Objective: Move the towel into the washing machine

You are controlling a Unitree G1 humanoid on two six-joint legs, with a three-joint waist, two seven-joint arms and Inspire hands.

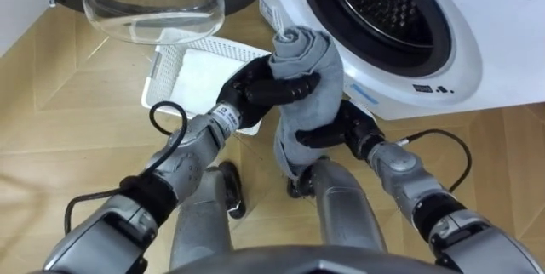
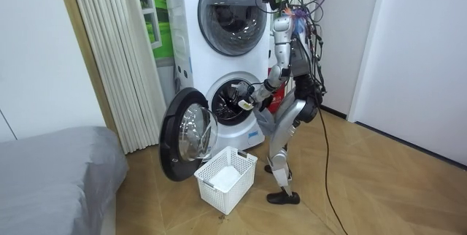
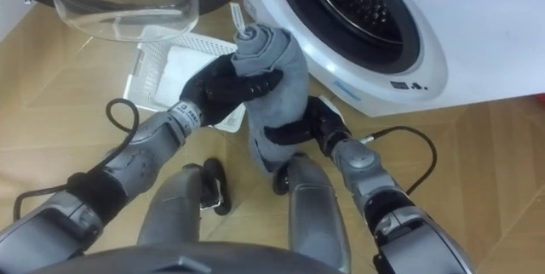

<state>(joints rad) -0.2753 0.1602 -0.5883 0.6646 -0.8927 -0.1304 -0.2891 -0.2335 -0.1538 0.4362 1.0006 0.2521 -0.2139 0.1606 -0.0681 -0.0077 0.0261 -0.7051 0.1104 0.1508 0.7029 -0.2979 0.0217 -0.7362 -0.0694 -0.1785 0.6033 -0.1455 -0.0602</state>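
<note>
So the washing machine [image 1: 464, 65] is the lower one of a stacked pair. The robot stands right in front of it with its knees a bit bent, which I'd guess is what brings its arms level with the drum opening [image 1: 383, 2]. The door [image 1: 153, 2] is swung all the way out to the robot's left, so nothing blocks the way in. A white basket [image 1: 163, 74] sits on the floor just beside the door, under the left arm, with nothing lying in it. It looks like that's where the laundry comes from.

The grey towel [image 1: 319, 57] isn't in the machine yet. It's bunched into a loose roll and held in the air just in front of the opening's lower rim. The left hand [image 1: 255, 87] has its fingers wrapped round the upper part, and the right hand [image 1: 332, 134] is clamped on the lower part from the other side. Two grips probably keep the loose end from dangling and snagging on the rim. Both forearms reach forward and angle in toward each other, left wrist higher than right. I'd expect the next move to be a push forward over the rim.
</note>
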